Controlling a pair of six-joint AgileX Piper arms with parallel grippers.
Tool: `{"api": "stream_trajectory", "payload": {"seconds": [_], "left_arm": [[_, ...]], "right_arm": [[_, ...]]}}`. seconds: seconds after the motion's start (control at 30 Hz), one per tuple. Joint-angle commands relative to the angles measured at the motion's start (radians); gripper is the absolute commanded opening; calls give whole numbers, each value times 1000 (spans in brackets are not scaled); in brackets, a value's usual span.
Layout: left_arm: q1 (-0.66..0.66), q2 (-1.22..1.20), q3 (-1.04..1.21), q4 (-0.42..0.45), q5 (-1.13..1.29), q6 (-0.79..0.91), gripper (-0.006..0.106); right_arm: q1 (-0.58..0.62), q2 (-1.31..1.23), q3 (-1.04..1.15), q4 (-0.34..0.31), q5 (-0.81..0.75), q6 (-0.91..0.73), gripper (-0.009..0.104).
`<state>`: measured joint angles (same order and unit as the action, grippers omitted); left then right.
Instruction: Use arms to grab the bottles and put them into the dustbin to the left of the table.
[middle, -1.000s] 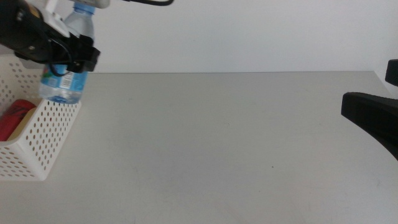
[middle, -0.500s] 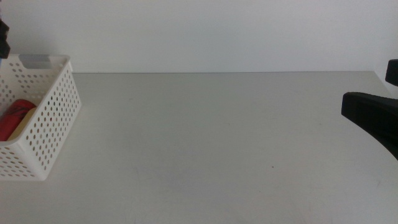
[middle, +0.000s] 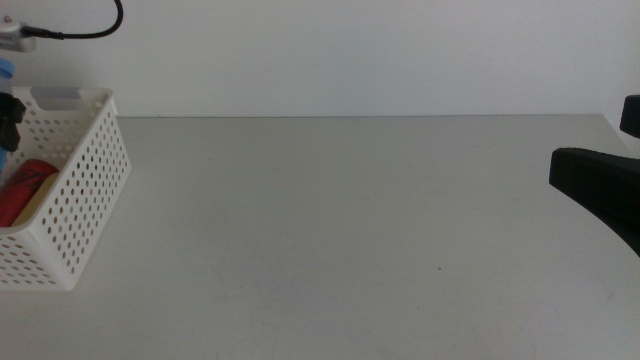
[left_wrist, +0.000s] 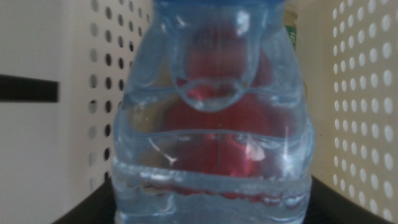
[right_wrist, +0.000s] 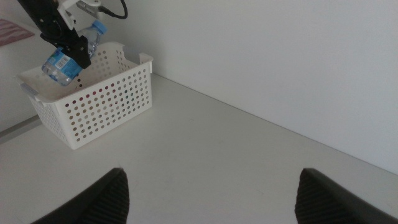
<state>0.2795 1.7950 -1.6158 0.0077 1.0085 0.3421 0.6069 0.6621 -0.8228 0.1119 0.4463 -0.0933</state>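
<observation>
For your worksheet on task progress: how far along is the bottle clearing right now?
Done: a red can lies in the basket. In hand: the left hand holds the water bottle over the basket. The right hand waits, open. Left: drop it; no bottles show on the table.

The small water bottle (right_wrist: 69, 52) was clear with a blue cap and a blue label, tilted with its cap toward the upper right, at the upper left of the right wrist view, clamped by the left gripper (right_wrist: 67, 42) above the dustbin (right_wrist: 93, 99); in the left wrist view the water bottle (left_wrist: 214, 124) filled the frame, the red can (left_wrist: 214, 115) showing through it; the dustbin (middle: 85, 190) was a white perforated rectangular basket with a grey tab on its rim, standing at the left edge of the middle view on the table (middle: 350, 230); the red can (middle: 22, 190) lay inside it; the table was plain off-white.
</observation>
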Motion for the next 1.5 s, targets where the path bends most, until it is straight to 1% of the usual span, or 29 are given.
{"api": "stream_trajectory", "payload": {"seconds": [0.0,0.3,0.4,0.5,0.6,0.63,0.67,0.7,0.73,0.8,0.83,0.97,1.3,1.4,1.47], "left_arm": [[1,-27,-41,0,-74,-1,-2],[0,57,-39,-2,-75,-2,0],[1,73,-39,-8,-75,-2,6],[0,93,-38,-21,-75,0,16],[0,100,-39,-21,-76,1,32],[0,100,-39,-21,-79,1,39],[0,100,-39,-21,-86,1,54],[0,100,-39,-21,-89,1,62],[0,100,-39,-23,-93,1,75],[0,100,-39,-34,-93,1,89],[0,100,-39,-39,-93,1,94],[-7,94,-43,-68,-92,3,94],[-91,-30,-44,9,-98,-24,94],[-129,-74,-44,14,-92,-27,94],[-147,-108,-44,4,-118,-58,94]], "right_arm": [[3,2,-26,-2,-70,-11,82],[3,2,-26,-2,-70,-11,82],[3,2,-26,-2,-70,-11,82],[3,2,-26,-2,-70,-11,82],[3,2,-26,-2,-70,-11,82],[3,2,-26,-2,-70,-11,82],[3,2,-26,-2,-70,-11,82],[3,2,-26,-2,-70,-11,82],[3,2,-26,-2,-70,-11,82],[3,2,-26,-2,-70,-11,82],[3,2,-26,-2,-70,-11,82],[3,2,-26,-2,-70,-11,82],[3,2,-26,-2,-70,-11,82],[3,2,-26,-2,-70,-11,82],[3,2,-26,-2,-70,-11,82]]}}
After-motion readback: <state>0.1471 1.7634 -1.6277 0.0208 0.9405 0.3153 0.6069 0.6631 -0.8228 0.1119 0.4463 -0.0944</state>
